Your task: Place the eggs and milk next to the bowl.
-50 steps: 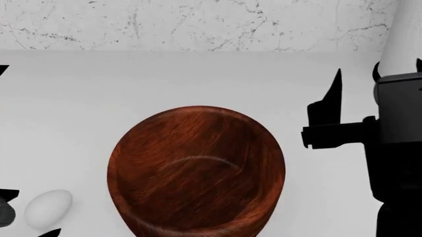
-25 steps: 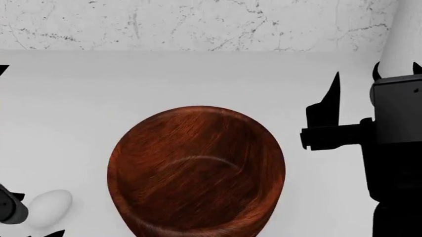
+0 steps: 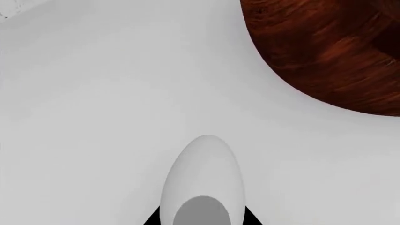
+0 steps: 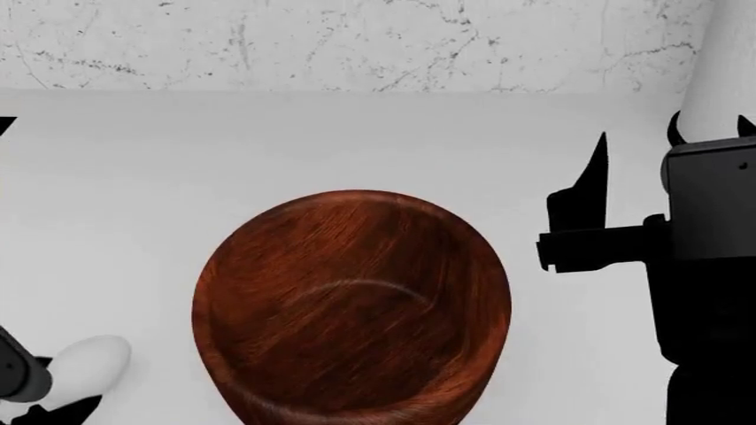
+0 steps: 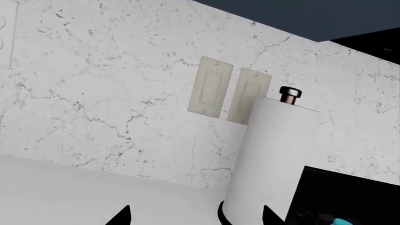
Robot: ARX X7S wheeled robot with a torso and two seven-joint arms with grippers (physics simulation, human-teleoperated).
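A white egg (image 4: 92, 361) lies on the counter (image 4: 354, 142) left of the brown wooden bowl (image 4: 352, 305), half hidden by the left gripper (image 4: 30, 390); whether that gripper clasps it is unclear. The right gripper (image 4: 638, 146) is spread, empty.

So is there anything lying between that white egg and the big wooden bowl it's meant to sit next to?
Nothing visible. Only bare white counter lies between the egg and the bowl; the head view shows the same clear gap.

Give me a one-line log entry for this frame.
left gripper: at white egg beside bowl, grip unclear | right gripper: raised, empty | milk: not visible
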